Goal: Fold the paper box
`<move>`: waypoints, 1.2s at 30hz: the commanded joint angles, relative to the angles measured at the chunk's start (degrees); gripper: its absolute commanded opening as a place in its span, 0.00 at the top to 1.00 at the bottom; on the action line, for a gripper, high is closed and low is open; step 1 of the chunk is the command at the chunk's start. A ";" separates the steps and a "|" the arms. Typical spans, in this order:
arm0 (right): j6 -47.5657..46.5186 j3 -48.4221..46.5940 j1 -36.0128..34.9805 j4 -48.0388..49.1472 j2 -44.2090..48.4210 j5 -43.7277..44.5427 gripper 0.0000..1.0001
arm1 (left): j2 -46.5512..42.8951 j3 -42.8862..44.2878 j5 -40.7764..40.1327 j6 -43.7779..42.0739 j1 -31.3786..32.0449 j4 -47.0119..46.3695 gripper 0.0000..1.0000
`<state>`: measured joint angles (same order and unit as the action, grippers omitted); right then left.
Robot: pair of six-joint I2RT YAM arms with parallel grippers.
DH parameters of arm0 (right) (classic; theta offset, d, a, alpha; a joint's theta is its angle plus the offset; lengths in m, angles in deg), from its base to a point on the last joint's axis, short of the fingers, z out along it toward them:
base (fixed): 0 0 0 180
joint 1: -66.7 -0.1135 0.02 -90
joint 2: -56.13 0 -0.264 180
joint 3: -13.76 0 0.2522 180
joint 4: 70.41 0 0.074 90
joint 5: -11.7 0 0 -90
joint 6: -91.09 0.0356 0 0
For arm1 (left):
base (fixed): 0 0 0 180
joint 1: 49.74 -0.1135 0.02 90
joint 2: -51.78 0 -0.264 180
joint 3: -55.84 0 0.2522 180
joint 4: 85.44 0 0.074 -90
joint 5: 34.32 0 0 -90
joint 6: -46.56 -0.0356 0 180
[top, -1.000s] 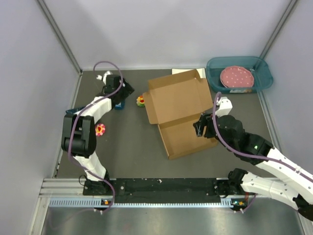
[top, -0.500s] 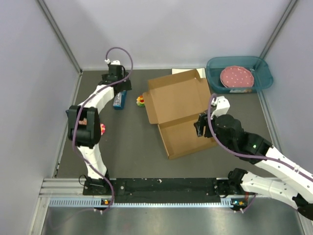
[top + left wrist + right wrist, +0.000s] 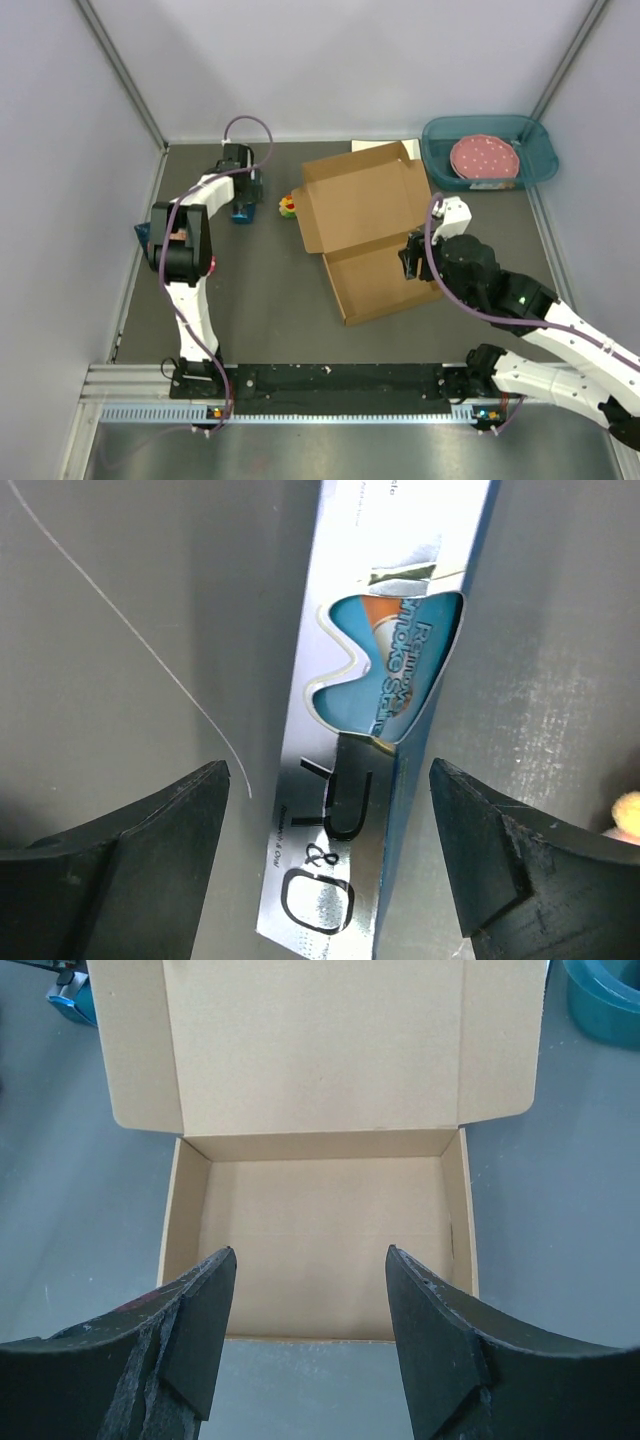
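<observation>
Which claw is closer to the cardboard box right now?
The right. The right claw hangs open at the edge of the cardboard box; the left claw is away to the side, open over a blue and silver packet.

walls [image 3: 350, 60]: pale grey panels, metal corner posts [image 3: 120, 75] | table [image 3: 270, 300]: dark grey | light: even, soft
</observation>
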<state>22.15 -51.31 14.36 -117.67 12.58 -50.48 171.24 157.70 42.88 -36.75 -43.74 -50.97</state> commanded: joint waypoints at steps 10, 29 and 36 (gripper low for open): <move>-1.55 -0.72 0.13 1.42 2.33 1.72 0.38 | -1.24 -0.64 5.86 1.91 -0.20 5.92 0.73; -2.42 -8.28 0.04 -2.18 4.53 3.21 0.39 | -48.27 -13.03 3.47 10.97 27.16 0.74 0.80; -0.94 -10.74 0.13 -5.26 5.40 5.41 0.39 | -42.82 -17.16 9.28 9.83 48.65 0.91 0.79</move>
<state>20.66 -59.26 14.43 -121.23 17.09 -47.60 123.11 143.62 49.48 -25.58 -2.38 -52.04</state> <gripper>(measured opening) 0.614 0.317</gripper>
